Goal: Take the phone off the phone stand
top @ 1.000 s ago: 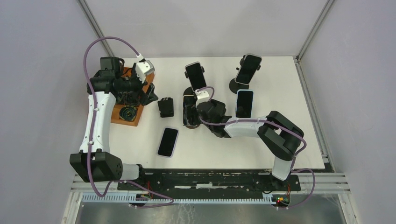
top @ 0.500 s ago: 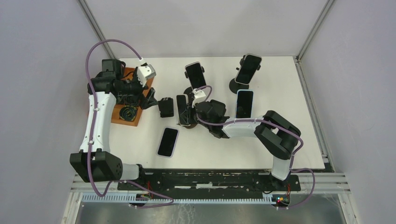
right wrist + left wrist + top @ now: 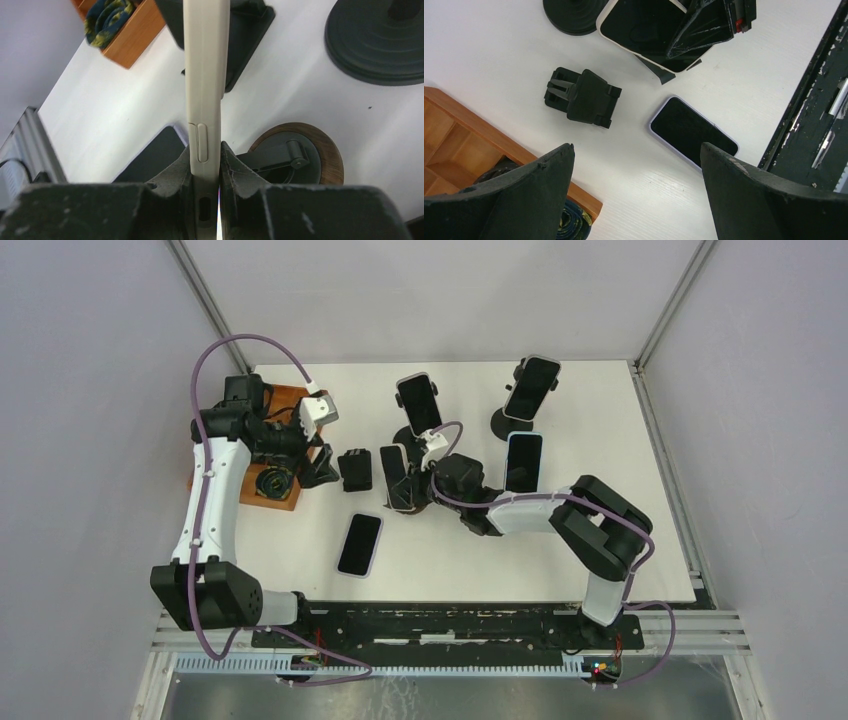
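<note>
Cream-cased phone [image 3: 202, 90] stands edge-on in my right gripper [image 3: 205, 157], which is clenched across its two faces. Its stand [image 3: 295, 157], a wood-rimmed disc with a black arm, rests on the table [image 3: 125, 100] just beside the grip. I cannot tell whether phone and stand touch. My left gripper [image 3: 636, 190] hangs with jaws spread wide, grasping nothing. It is above a black clip [image 3: 583, 97] and a spare phone [image 3: 694, 131] lying flat, near a wooden tray [image 3: 454, 135].
</note>
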